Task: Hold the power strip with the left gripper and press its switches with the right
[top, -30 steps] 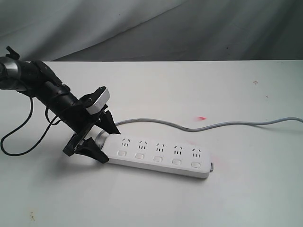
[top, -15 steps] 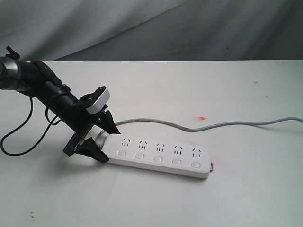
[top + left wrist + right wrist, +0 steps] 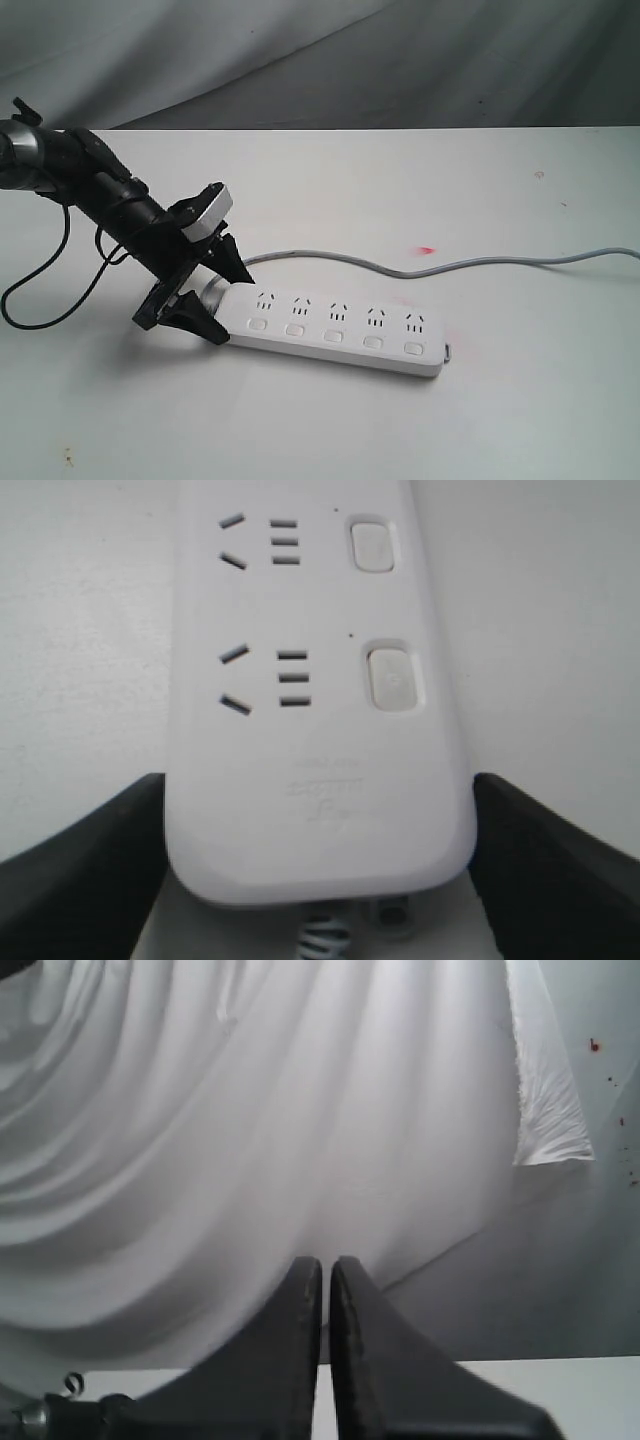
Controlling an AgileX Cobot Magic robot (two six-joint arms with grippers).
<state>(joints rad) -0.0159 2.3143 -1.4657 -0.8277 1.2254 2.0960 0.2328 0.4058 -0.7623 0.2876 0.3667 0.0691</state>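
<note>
The power strip [image 3: 315, 318] is lying flat on the white table [image 3: 400, 180], slightly left of the middle in the exterior view, its long side running from left to right and slanting a little toward the camera at the right end. Its five switches [image 3: 333, 336] are sitting in a row along the near side, one below each socket set, and nothing is touching them. The grey cord [image 3: 480, 263] is leaving the strip's left end and curving across the table to the right edge of the view.

The left gripper [image 3: 230, 306] is reaching down at a slant from the left and clamping the strip's left end across its width. In the left wrist view the two black fingers [image 3: 90, 880] are standing wide apart and meeting the strip's [image 3: 310, 780] side edges, with the nearest switch [image 3: 393, 677] just ahead of them.

The right gripper [image 3: 326, 1270] is showing only in its own wrist view, where its fingers are lying together with just a thin slit between them, holding nothing and pointing at a draped grey cloth [image 3: 250, 1110].

A small red mark [image 3: 427, 249] is lying on the table behind the strip.
</note>
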